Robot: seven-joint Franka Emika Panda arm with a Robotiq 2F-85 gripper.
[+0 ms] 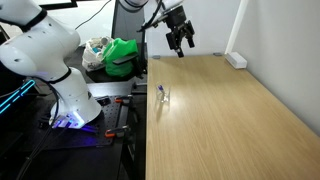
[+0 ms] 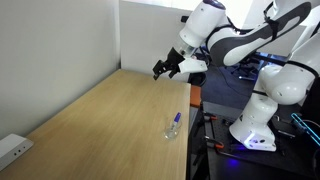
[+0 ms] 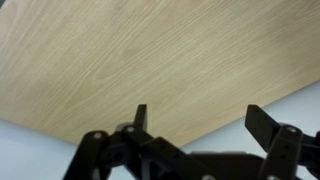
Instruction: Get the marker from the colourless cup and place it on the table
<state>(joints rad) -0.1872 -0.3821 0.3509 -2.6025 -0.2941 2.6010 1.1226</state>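
Observation:
The colourless cup (image 1: pixel 162 97) stands on the light-brown table (image 1: pixel 220 120) near its dark edge, with the blue-purple marker (image 1: pixel 161 91) sticking out of it. Both also show in the other exterior view, the cup (image 2: pixel 173 129) with the marker (image 2: pixel 176 121) leaning in it. My gripper (image 1: pixel 181 41) hangs in the air well above the far end of the table, far from the cup, open and empty. In the wrist view its two fingers (image 3: pixel 200 120) are spread wide over bare wood (image 3: pixel 150 50); the cup and marker are out of that view.
A black bench with a green bag (image 1: pixel 122 55) and clutter lies beside the table. My white robot base (image 1: pixel 60 70) stands near it. A white power strip (image 1: pixel 236 60) lies at the table's far corner by the wall, also seen in an exterior view (image 2: pixel 12 150).

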